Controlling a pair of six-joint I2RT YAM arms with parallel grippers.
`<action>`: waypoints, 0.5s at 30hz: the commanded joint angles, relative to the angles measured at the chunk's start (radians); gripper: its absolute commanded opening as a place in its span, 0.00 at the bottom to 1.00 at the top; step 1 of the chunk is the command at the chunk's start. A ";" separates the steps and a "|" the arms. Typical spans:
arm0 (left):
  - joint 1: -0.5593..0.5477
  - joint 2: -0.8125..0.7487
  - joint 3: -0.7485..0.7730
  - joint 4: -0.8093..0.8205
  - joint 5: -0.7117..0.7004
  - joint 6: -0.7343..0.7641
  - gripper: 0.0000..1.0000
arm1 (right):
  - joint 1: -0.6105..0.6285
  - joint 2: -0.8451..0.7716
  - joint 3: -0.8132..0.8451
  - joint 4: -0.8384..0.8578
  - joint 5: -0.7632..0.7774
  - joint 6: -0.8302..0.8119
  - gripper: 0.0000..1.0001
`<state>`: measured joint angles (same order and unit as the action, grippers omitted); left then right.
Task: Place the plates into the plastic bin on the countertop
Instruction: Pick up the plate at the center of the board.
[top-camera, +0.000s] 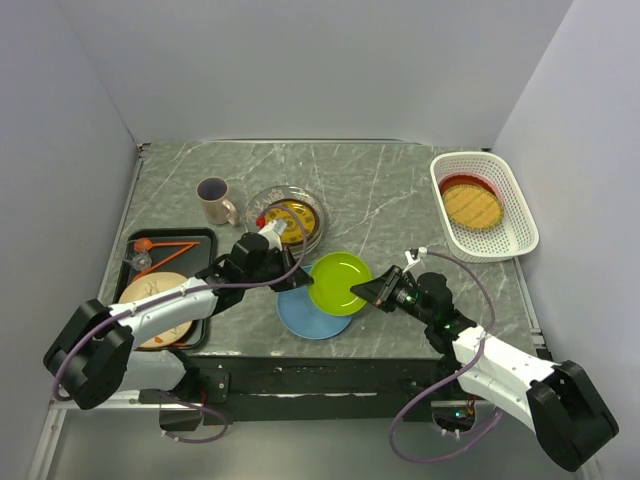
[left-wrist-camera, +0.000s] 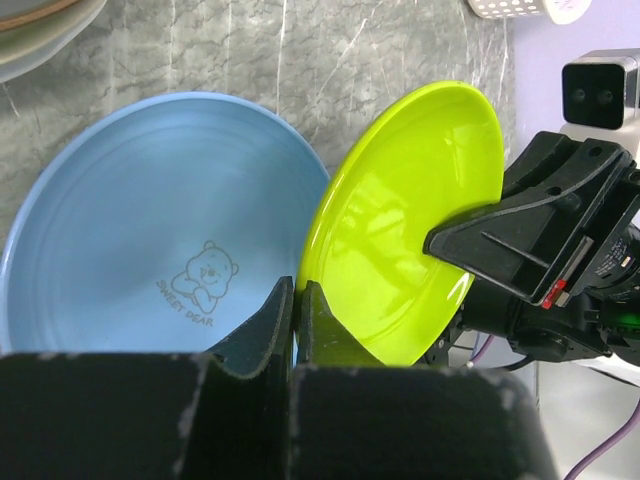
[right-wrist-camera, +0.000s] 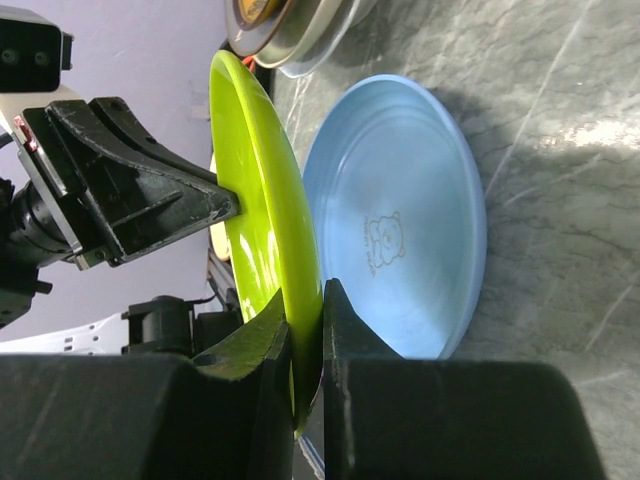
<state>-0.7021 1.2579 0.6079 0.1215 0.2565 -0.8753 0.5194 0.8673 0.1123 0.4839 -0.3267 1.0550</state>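
Observation:
A lime green plate hangs tilted above the countertop, held at both sides. My left gripper is shut on its left rim. My right gripper is shut on the opposite rim, one finger on each face of the plate. Under it a blue plate with a bear print lies flat on the stone. The white plastic bin stands at the far right with a yellow-patterned plate on a red one inside.
A stack of plates topped by a brown-rimmed yellow plate sits behind the green plate, with a beige mug to its left. A black tray at the left holds a beige plate and orange utensils.

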 joint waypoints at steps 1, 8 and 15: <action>-0.008 -0.063 0.010 0.017 -0.019 -0.001 0.03 | 0.007 0.010 0.038 0.032 0.005 -0.026 0.00; -0.008 -0.091 0.006 -0.006 -0.026 0.016 0.35 | 0.005 0.024 0.036 0.053 -0.009 -0.024 0.00; -0.008 -0.080 0.004 0.006 -0.025 0.024 0.84 | 0.005 -0.010 0.020 0.042 0.003 -0.020 0.00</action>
<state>-0.7059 1.1904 0.6079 0.0910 0.2348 -0.8688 0.5194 0.8886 0.1150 0.4927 -0.3378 1.0473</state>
